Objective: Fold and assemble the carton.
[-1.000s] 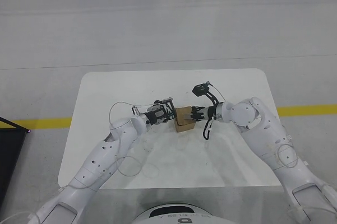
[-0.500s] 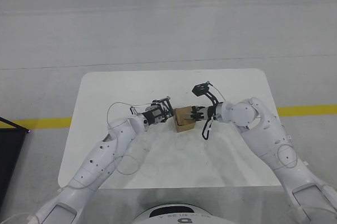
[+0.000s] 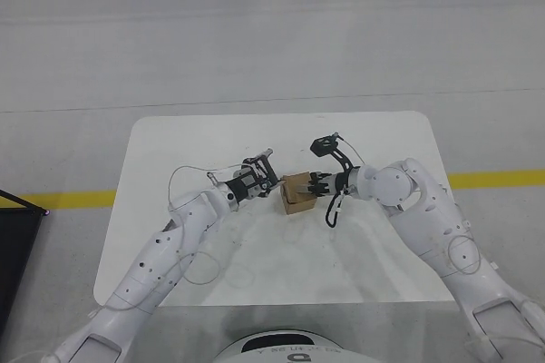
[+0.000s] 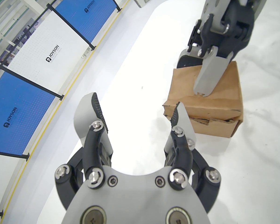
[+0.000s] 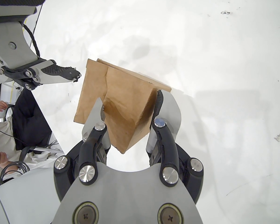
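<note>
A small brown carton (image 3: 298, 192) stands folded into a box near the middle of the white table (image 3: 181, 145). My right gripper (image 5: 130, 103) is shut on the carton (image 5: 126, 99), one finger on each side of its near corner. From the left wrist view the carton (image 4: 207, 108) shows a creased flap along its near edge, with the right gripper's finger (image 4: 208, 78) pressed on its top. My left gripper (image 4: 137, 109) stands open just to the carton's left, nothing between its fingers, one fingertip close to the carton's corner.
The table's far edge curves off in the left wrist view, with blue and white barrier panels (image 4: 25, 54) beyond. A black stand (image 3: 4, 236) sits on the floor left of the table. Bare table surface lies in front of and behind the carton.
My left gripper has drawn back a little from the carton, up and to the left. The right gripper and carton have stayed put.
</note>
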You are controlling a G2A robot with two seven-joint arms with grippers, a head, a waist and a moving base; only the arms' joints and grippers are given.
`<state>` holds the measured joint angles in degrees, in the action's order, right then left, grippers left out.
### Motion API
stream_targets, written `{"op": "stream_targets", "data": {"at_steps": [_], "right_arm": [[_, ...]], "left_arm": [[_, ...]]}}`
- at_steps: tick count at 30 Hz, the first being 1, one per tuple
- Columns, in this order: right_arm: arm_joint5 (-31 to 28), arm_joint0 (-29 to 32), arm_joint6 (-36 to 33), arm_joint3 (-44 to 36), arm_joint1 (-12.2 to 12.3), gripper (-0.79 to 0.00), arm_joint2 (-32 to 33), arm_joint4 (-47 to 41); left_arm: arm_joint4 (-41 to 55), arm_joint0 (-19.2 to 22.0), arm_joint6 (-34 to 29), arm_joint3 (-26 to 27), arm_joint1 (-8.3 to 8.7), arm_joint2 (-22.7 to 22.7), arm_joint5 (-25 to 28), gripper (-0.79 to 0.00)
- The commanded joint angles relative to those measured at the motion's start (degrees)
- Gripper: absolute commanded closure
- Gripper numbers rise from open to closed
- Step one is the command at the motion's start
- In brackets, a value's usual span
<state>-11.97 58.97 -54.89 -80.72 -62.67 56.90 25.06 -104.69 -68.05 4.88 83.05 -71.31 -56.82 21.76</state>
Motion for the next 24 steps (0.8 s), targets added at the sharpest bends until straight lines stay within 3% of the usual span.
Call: {"op": "stream_targets", "data": {"at_steps": [1,5,17,24], "right_arm": [[0.0,0.1,0.0,-0.1,0.0,-0.4,0.0,0.0],[-0.1,0.2,-0.1,-0.2,0.1,-0.403,0.2,-0.1],[-0.2,0.4,-0.3,-0.3,0.2,-0.406,0.5,-0.3],[-0.2,0.3,-0.3,-0.3,0.2,-0.403,0.3,-0.3]], "left_arm": [[-0.4,0.7,-0.4,-0.7,-0.23,0.8,-0.4,-0.597],[-0.4,2.1,-1.0,-1.9,-0.79,2.3,-1.1,-0.613],[-0.9,2.6,-1.3,-3.4,-0.91,2.9,0.8,-0.459],[-0.9,2.0,-1.2,-3.6,-0.64,2.2,2.2,-0.409]]}}
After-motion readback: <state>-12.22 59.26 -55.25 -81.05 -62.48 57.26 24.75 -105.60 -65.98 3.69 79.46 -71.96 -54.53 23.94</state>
